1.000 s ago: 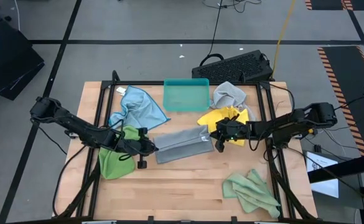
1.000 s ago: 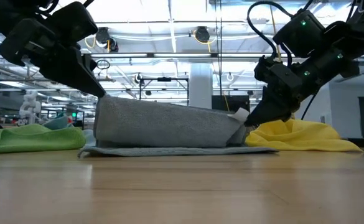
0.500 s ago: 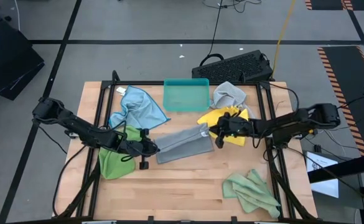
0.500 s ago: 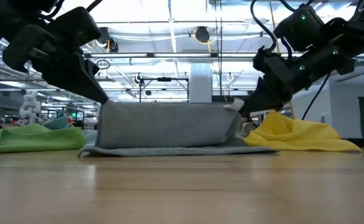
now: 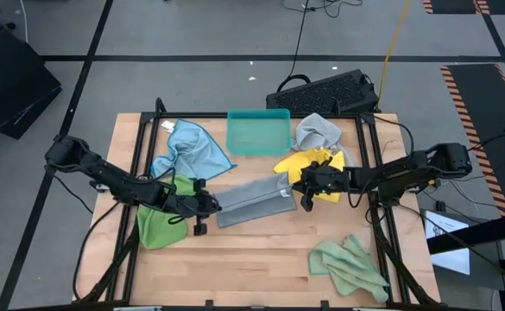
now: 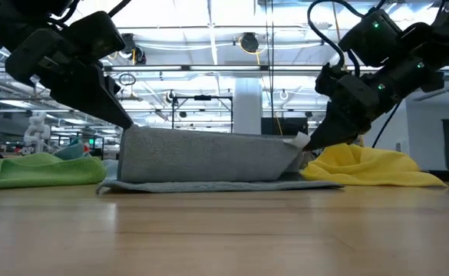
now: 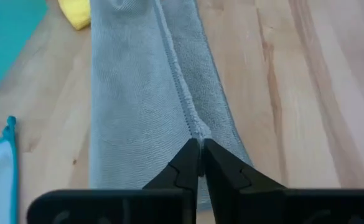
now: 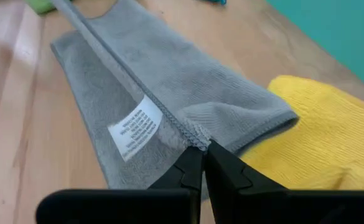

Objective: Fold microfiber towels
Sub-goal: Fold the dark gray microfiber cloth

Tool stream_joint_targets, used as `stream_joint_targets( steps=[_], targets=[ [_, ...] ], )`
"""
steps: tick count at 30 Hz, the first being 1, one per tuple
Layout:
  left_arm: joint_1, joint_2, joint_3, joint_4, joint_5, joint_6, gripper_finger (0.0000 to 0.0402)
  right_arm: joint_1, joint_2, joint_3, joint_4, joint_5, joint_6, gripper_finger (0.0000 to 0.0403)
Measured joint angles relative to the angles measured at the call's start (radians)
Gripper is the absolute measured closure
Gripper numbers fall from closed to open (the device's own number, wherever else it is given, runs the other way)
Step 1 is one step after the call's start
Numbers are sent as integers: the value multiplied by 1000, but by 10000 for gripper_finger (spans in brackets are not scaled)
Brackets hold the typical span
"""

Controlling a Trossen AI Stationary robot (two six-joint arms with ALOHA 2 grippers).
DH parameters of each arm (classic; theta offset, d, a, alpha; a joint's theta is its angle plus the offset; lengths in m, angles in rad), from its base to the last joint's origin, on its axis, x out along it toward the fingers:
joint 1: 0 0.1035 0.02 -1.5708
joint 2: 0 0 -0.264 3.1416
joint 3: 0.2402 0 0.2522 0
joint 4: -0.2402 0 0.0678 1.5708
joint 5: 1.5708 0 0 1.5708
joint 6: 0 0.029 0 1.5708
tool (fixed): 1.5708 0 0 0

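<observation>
A grey towel (image 5: 252,200) lies mid-table. Its lower part rests flat on the wood, and one hemmed edge (image 6: 209,134) is raised like a ridge between my two grippers. My left gripper (image 5: 211,204) is shut on that edge's left end, and my right gripper (image 5: 298,186) is shut on its right end, beside the yellow towel (image 5: 317,164). A white label (image 8: 135,127) shows near the right gripper's fingers. My left gripper pinches the grey towel's hemmed edge (image 7: 193,127) between its two fingers at the edge's left end. The fingers slant down from the table's left, along the hem. That end is lifted and the cloth below it lies on the table. My right gripper pinches the same hem (image 8: 195,134) at its right end, next to the label. Its fingers slant down from the table's right, along the hem. This end sits a little lower than the left end, and the hem runs straight between the two grippers.
A teal tray (image 5: 258,131) stands at the far middle. A light blue towel (image 5: 190,147) lies to its left and another grey towel (image 5: 318,131) to its right. One green towel (image 5: 159,220) lies under the left arm and another (image 5: 349,266) near the front right corner.
In the low view the right gripper's end of the raised hem rose until the ridge was level. It has sunk back, so the ridge slopes down toward the right gripper again. Both grippers have stayed shut on the hem.
</observation>
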Motion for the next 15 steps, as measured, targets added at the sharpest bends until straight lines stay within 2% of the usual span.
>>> stream_joint_targets(
  steps=[3,9,15],
  targets=[
    [0,0,0,0,31,-36,351,5,0,-1,-6,1,35,363],
    [-15,15,0,2,56,-73,287,5,0,0,-28,26,63,283],
    [-19,14,0,-5,43,-88,246,41,0,0,-30,-117,126,221]
  ],
)
